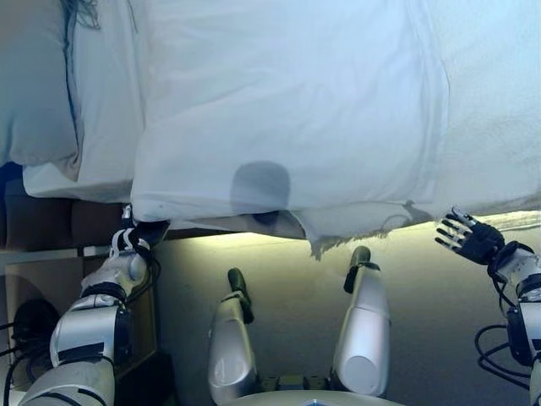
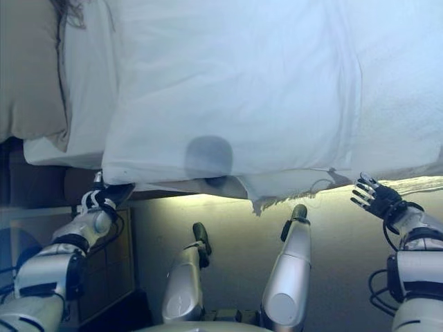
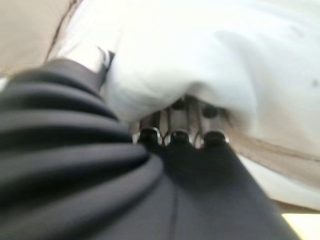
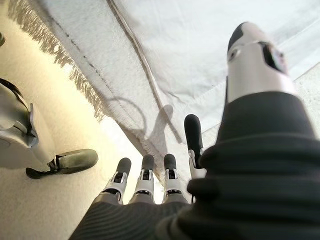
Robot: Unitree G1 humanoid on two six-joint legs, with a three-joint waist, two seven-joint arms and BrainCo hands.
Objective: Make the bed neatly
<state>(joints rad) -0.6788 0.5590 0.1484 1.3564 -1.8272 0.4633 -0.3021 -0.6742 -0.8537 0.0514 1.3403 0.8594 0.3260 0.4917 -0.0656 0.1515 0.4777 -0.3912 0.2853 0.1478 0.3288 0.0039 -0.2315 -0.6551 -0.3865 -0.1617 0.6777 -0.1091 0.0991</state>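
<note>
Robot at the bed's edge
The left hand [image 1: 128,249] grips the white duvet's [image 1: 287,110] corner; the right hand [image 1: 470,237] hangs open, touching nothing.

Even, cool daylight falls on the white duvet [image 1: 287,101], which reads bright but not blown out. A round soft shadow [image 1: 260,188] sits at 6 o'clock on its near edge. A warm glowing strip lights the floor [image 1: 254,254] under the bed. The left wrist view is blurred throughout and overexposed toward 1 o'clock; the right wrist view is sharp, with finger shadows on the fringed cloth [image 4: 150,120].
</note>
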